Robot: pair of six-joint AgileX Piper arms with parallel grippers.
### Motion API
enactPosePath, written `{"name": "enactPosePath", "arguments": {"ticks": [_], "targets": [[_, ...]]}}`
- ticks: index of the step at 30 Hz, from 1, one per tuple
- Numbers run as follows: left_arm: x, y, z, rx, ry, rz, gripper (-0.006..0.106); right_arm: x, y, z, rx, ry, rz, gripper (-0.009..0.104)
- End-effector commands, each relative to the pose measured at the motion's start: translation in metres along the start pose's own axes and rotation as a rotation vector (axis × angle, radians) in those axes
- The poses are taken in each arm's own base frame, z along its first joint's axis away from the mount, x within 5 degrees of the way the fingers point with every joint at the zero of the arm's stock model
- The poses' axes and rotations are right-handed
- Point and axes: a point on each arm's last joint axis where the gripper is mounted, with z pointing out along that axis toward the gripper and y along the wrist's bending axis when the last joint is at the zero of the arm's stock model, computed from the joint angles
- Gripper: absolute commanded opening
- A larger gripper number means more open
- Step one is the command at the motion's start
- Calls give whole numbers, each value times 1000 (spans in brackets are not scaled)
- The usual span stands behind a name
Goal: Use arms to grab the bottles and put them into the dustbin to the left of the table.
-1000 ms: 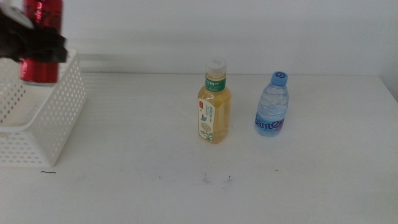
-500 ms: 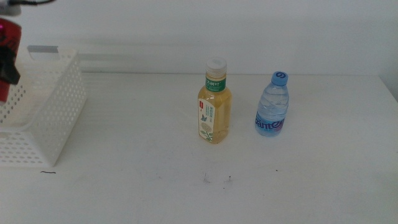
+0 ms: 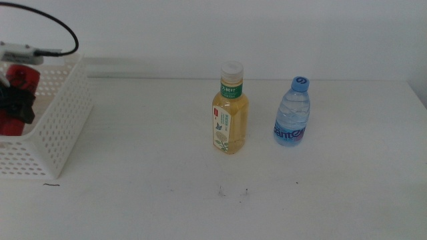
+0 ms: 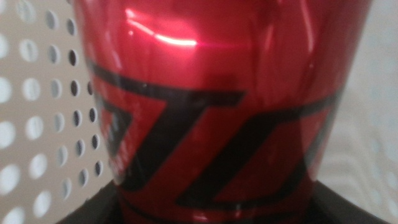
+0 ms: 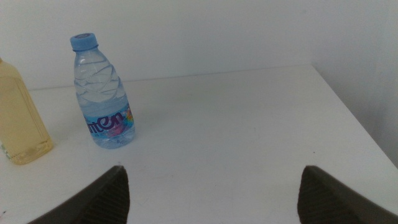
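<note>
My left gripper (image 3: 15,107) is at the far left, lowered inside the white perforated dustbin (image 3: 60,123), and is shut on the red soda can (image 3: 21,79). In the left wrist view the can (image 4: 217,93) fills the picture, with the bin's perforated wall (image 4: 37,124) close behind it. The yellow tea bottle (image 3: 229,117) and the blue-capped water bottle (image 3: 292,113) stand upright mid-table. My right gripper (image 5: 212,180) is open and empty, well above the table, facing the water bottle (image 5: 104,99) and the edge of the tea bottle (image 5: 18,124); it is out of the middle view.
The white table (image 3: 147,180) has a few dark specks near its front (image 3: 233,192). A black cable (image 3: 53,23) arcs above the bin. The table's right edge (image 5: 354,118) lies beyond the water bottle.
My left gripper has carried the red can from above the bin's rim leftward and then down inside the bin. The two bottles have not moved.
</note>
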Motion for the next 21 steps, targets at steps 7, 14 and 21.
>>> {"name": "enactPosePath", "arguments": {"ticks": [7, 14, 21], "targets": [[-7, 3, 9, -13, -48, 38, 71, 0, 0, 0, 2, -11, -20, 91], [-13, -4, -24, -30, -127, 18, 94, 0, 0, 0, 2, -11, -20, 91], [-6, -56, -100, -10, -245, 39, 94, 0, 0, 0, 2, -11, -20, 91]]}}
